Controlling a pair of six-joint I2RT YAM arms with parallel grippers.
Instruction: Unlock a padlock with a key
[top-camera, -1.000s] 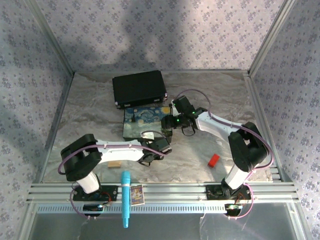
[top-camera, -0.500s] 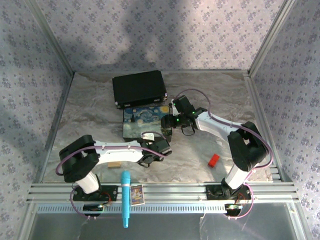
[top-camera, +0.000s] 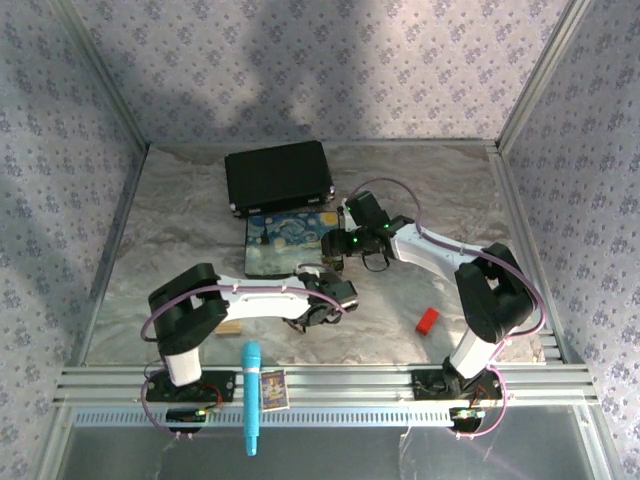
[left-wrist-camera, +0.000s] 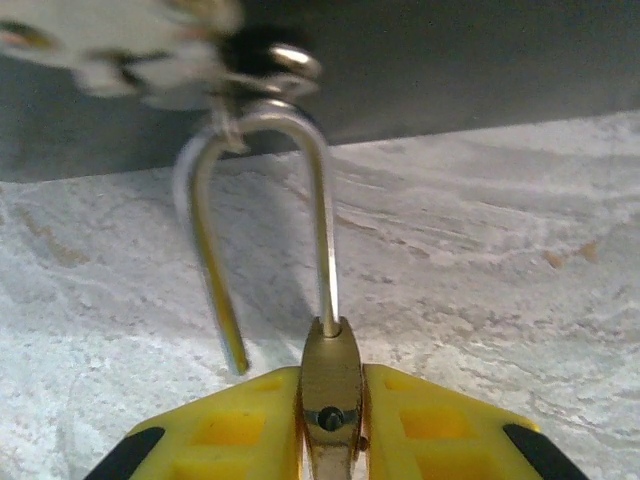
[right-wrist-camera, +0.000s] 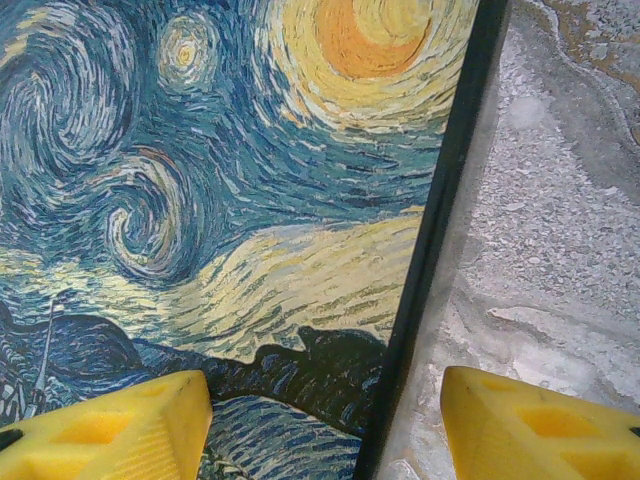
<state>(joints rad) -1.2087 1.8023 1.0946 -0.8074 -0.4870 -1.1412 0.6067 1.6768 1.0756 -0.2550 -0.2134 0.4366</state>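
Most of it looks done, I reckon: my left tool (left-wrist-camera: 330, 425) pinches the padlock (left-wrist-camera: 330, 365) over the bench (left-wrist-camera: 500, 250), one shackle (left-wrist-camera: 322, 220) leg already free; my right tool (right-wrist-camera: 325, 420) gapes over the painted box (right-wrist-camera: 200, 200); the key (left-wrist-camera: 130, 50) maybe that blur atop.

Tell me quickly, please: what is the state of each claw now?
Left claw: closed, holding the padlock.
Right claw: open, holding nothing.

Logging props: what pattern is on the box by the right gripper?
Swirling blue night sky with yellow moon, on the painted box; clearest in right wrist view.
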